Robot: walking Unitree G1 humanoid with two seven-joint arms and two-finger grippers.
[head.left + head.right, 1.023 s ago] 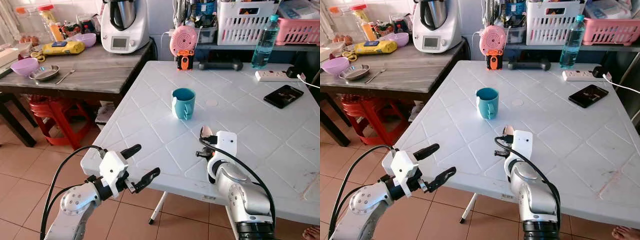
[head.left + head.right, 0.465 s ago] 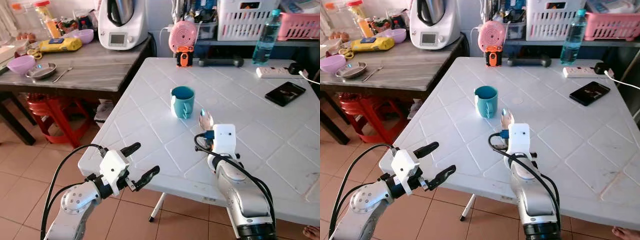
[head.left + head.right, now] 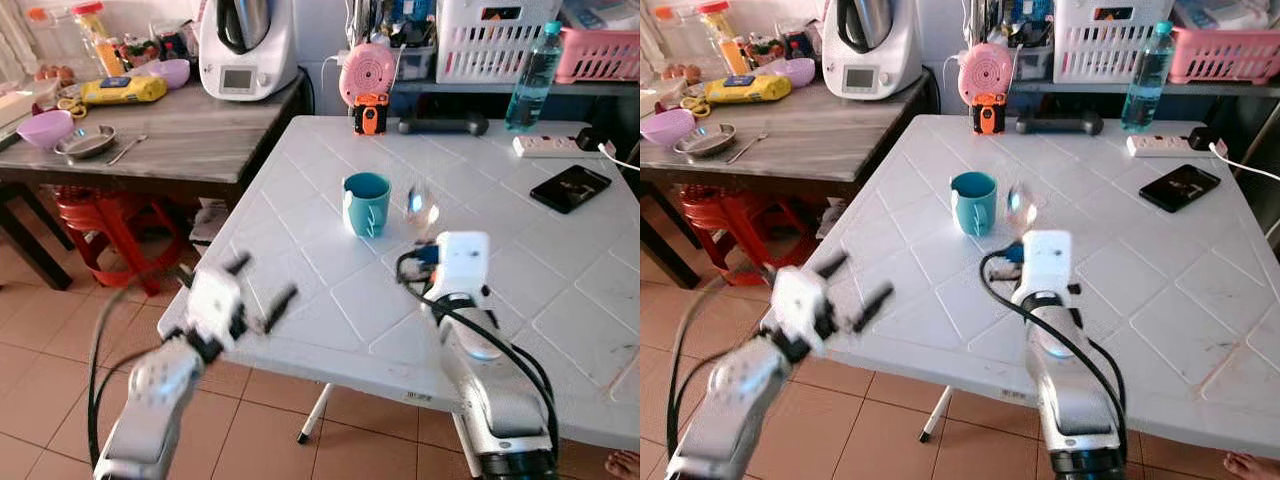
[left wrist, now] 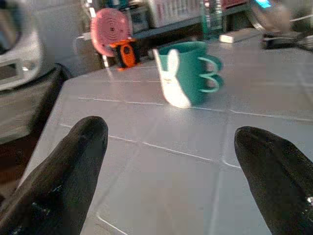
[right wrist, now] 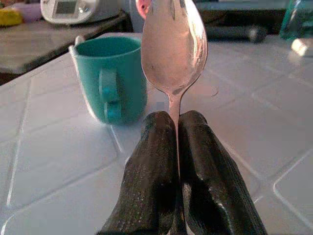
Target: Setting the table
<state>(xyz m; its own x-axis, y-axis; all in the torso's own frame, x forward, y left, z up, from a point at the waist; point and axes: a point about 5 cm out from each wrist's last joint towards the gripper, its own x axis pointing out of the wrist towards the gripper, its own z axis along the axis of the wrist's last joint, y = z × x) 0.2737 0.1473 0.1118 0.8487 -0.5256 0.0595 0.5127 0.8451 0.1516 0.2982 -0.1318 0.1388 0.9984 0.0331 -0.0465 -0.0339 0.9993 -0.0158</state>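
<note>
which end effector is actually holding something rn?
The right end effector: its fingers are pinched shut on the spoon handle, bowl up beside the teal mug. The left end effector is open, nothing between its fingers.

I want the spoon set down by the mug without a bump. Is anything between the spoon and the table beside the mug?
Nothing visible. The right gripper holds the spoon upright, just right of the teal mug. The white table around the mug is bare; the phone lies far off to the right.
</note>
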